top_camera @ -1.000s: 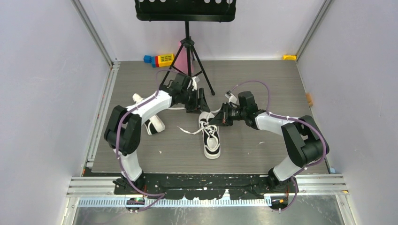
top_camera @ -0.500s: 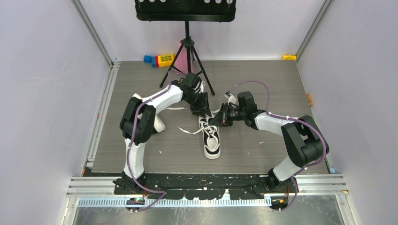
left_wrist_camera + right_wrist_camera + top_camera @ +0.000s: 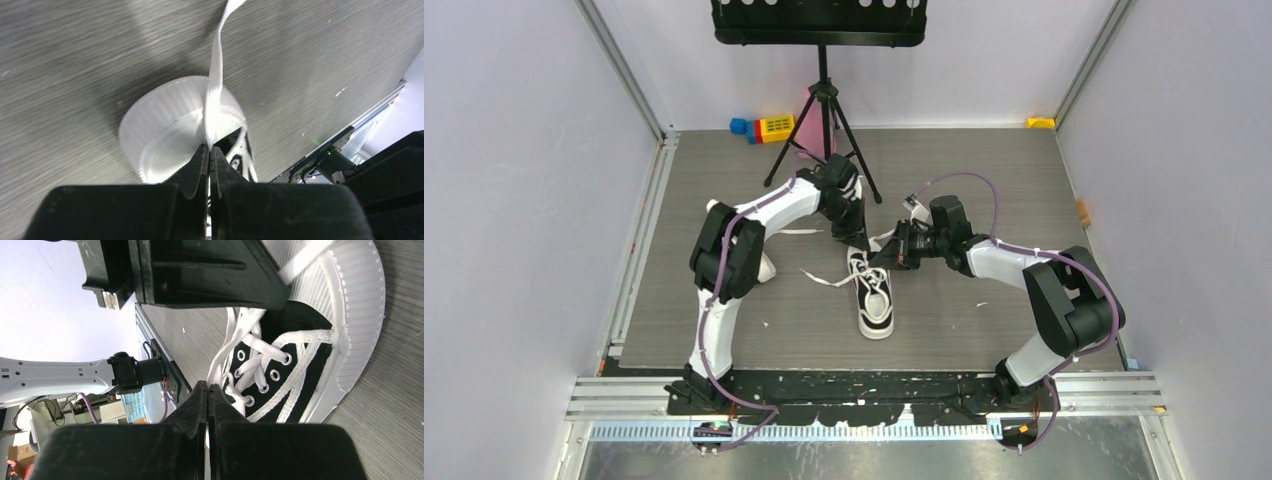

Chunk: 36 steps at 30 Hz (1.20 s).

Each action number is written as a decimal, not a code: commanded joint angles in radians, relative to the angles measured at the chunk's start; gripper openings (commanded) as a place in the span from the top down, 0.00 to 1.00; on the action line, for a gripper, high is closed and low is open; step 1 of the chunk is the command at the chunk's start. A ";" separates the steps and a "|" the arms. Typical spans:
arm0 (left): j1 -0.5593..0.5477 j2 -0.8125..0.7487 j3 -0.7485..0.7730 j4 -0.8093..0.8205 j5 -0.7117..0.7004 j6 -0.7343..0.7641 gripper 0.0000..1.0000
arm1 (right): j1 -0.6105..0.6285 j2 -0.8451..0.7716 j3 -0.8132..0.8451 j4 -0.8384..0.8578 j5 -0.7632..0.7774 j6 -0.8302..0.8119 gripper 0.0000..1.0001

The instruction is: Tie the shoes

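Grey wood-grain table [image 3: 984, 330]: left jaws pinch a flat white lace [image 3: 214, 85] of the black white-soled canvas sneaker [image 3: 876, 300]; right jaws closed near its eyelets

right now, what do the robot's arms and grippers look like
Both the left arm and right arm have white shells between chunky black joints, with a purple cable looped along each. The left gripper and right gripper are matte black, with two flat fingers tapering to thin wedges.
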 commanded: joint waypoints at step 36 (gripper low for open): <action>-0.067 -0.516 -0.523 0.292 0.033 -0.107 0.88 | -0.005 -0.001 0.049 0.113 0.073 0.101 1.00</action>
